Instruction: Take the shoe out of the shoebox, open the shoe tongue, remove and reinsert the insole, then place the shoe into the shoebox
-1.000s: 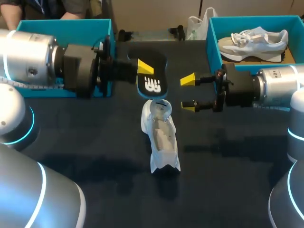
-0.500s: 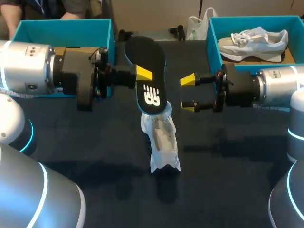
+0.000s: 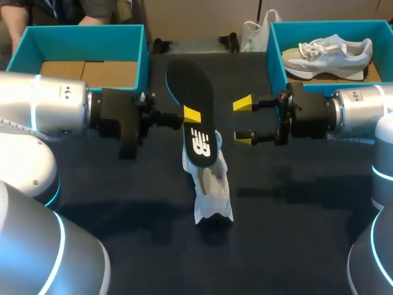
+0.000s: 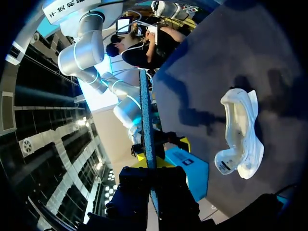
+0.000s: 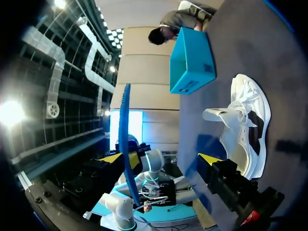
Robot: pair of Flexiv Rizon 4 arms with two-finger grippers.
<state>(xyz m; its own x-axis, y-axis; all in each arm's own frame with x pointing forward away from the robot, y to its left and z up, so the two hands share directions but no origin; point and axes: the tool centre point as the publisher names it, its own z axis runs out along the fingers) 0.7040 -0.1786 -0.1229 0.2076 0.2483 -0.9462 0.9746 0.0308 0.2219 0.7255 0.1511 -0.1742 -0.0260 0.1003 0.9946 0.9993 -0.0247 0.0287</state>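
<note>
The white shoe (image 3: 209,184) is standing on its sole at the middle of the dark table (image 3: 295,239), its mouth gaping upward and pale grey lining showing inside; from the right wrist view (image 5: 245,125) its tongue is flaring out to one side. The black insole (image 3: 195,117) is hanging tilted over the shoe's far end, its top face with a white mark turned to the head camera and its edge showing blue in the wrist views (image 4: 147,130). Its lower end is overlapping the shoe's mouth, though we cannot tell whether the two are touching. Our left gripper (image 3: 191,114) is pinching the insole at mid-length, fingers closed on it from both sides. Our right gripper (image 3: 244,120) is hovering just beside the insole and apart from it, its yellow tips spread wide and holding nothing. A teal shoebox (image 3: 80,49) is sitting at the far left with its cardboard floor showing, and a second teal shoebox (image 3: 273,55) at the far right is holding a second shoe (image 3: 328,52). Compared with half a second ago, our left arm is carrying the insole nearer and lower, so that its end is now covering more of the shoe's mouth, and more of the left box is now uncovered. The shoe and our right gripper are staying where they were.
</note>
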